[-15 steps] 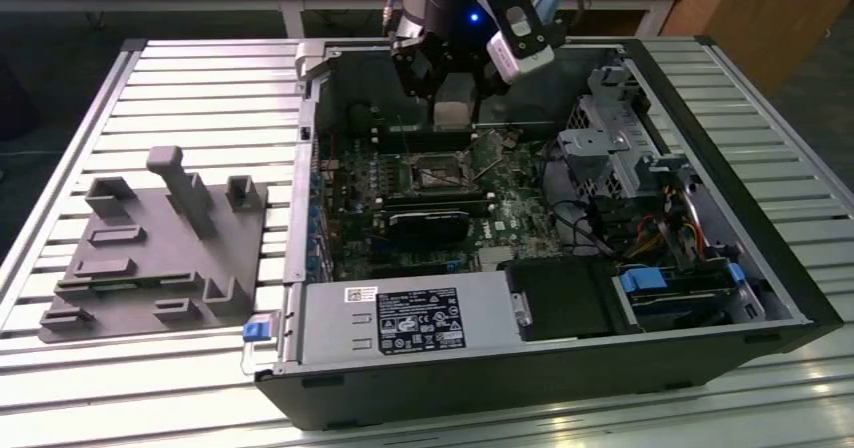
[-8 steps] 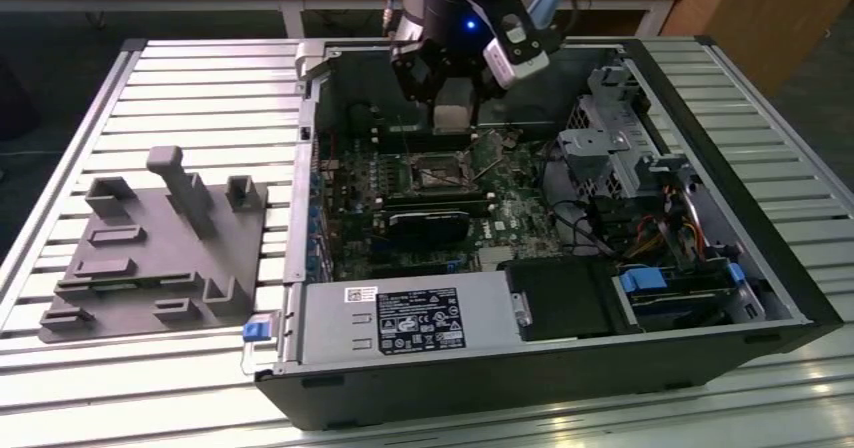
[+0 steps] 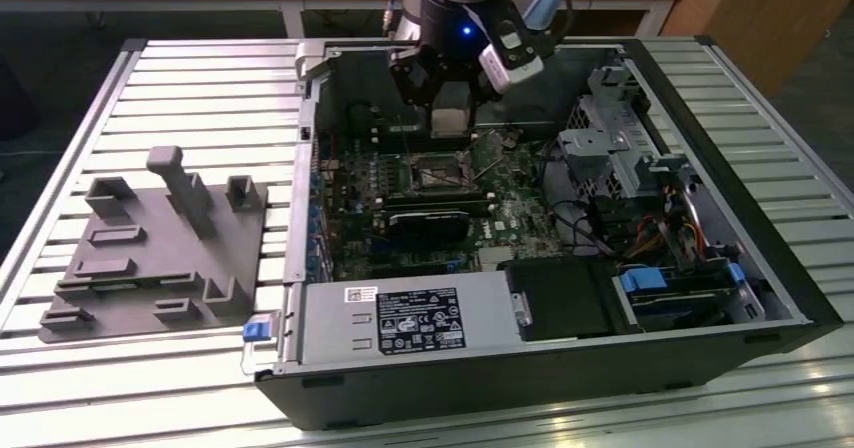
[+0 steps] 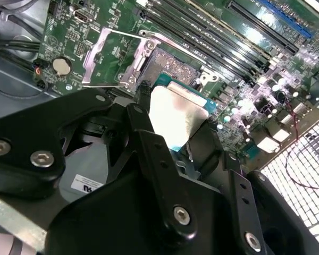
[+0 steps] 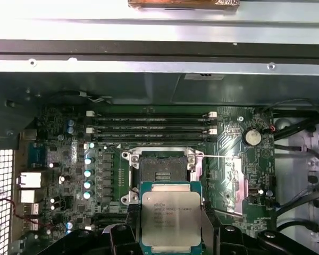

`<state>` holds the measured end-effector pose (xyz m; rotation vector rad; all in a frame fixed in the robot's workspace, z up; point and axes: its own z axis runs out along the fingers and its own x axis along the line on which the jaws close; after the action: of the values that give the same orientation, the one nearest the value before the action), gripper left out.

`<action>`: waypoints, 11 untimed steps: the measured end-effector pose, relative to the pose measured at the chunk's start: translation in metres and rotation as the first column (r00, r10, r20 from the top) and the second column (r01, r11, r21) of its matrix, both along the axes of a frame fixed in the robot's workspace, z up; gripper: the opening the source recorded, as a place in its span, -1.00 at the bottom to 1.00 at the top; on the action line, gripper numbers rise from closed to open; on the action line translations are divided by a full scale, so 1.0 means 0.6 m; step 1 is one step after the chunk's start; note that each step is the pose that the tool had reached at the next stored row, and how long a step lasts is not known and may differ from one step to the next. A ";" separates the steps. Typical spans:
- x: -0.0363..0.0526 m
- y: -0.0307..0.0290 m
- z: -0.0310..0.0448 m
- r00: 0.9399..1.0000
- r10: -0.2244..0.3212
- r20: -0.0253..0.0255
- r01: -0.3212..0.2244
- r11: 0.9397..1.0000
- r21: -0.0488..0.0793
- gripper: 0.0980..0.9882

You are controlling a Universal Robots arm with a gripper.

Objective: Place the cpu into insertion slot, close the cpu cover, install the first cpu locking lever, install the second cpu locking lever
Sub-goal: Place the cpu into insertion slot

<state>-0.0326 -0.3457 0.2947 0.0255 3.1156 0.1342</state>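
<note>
Claw (image 4: 175, 135) clamped on cpu (image 5: 171, 218), chip held just short of insertion slot (image 5: 162, 171), not seated. Slot bare, cpu cover (image 4: 112, 57) swung open. PC case (image 3: 747, 268) at table (image 3: 200, 98) centre.

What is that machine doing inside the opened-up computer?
A robot arm's gripper is holding the cpu, a small square chip, inside the open computer case. In the first wrist view, the chip is just short of the slot on the green board and not yet in it. The slot is empty, and in the second wrist view its cover is swung open beside it.
</note>
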 end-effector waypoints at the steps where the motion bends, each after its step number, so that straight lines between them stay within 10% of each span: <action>1: 0.000 0.0000 -0.001 1.000 -0.004 0.000 0.004 1.000 0.000 -0.01; 11: 0.000 0.0001 -0.013 0.988 -0.156 0.000 0.156 0.988 -0.001 -0.01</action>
<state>-0.0327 -0.3456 0.2869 0.2692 3.0975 0.1291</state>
